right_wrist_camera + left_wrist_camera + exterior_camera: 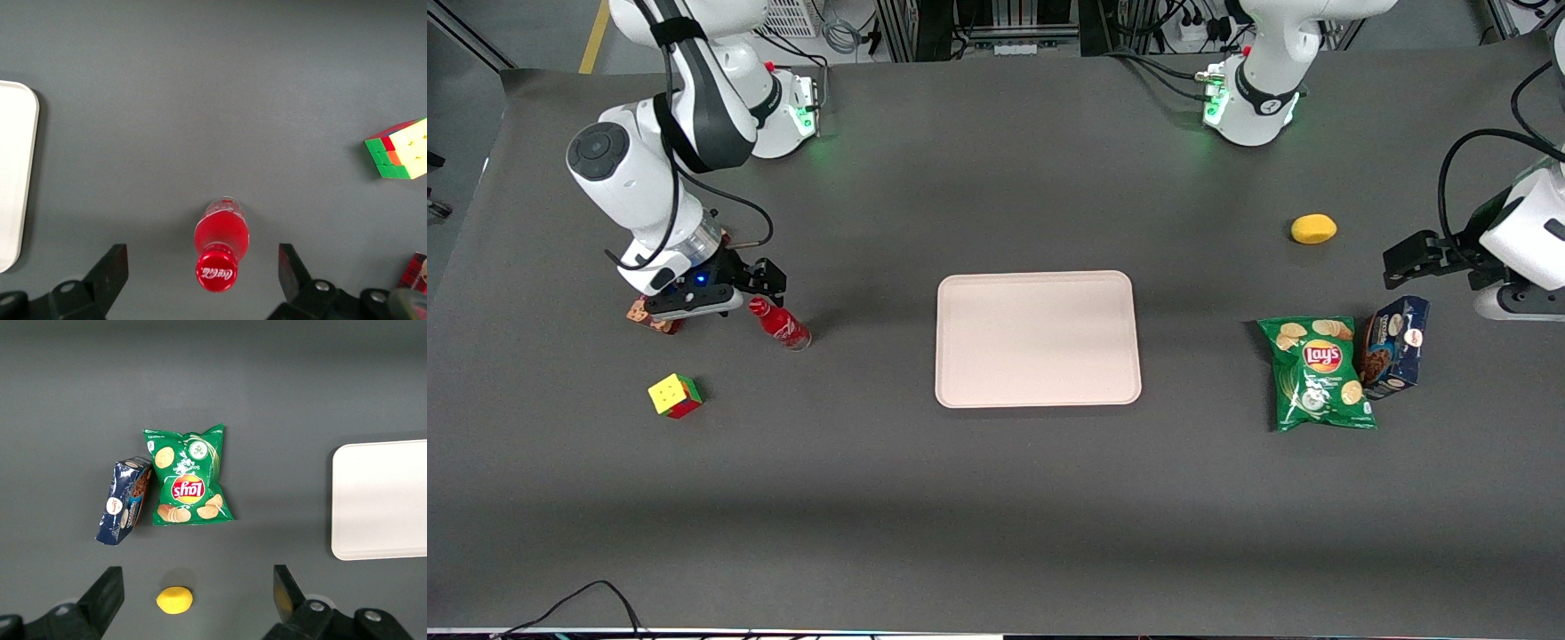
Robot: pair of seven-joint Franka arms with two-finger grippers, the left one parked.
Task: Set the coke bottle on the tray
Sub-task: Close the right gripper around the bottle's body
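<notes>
1. Your gripper [758,286] hovers above the coke bottle [780,324] at the working arm's end of the surface [996,498]; its jaws are spread wide and hold nothing.
2. In the right wrist view the two fingers [110,270] stand well apart with the bottle's red cap [216,271] between them, touching neither.
3. The coke bottle stands upright on the surface, its long axis vertical and its cap pointing up toward the gripper; in the front view it only looks slanted, cap toward the arm and base nearer the front camera.
4. The tray [1038,339] lies flat in the middle of the surface, well apart from the bottle, toward the parked arm's end from it.
5. A colour cube [675,396] sits nearer the front camera than the bottle, apart from it.
6. A red cookie box [649,318] lies partly hidden under the gripper body, beside the bottle.
7. Toward the parked arm's end you see a green chips bag [1319,374], a blue box [1395,347] just beside it, and a lemon [1313,229] farther from the front camera.
</notes>
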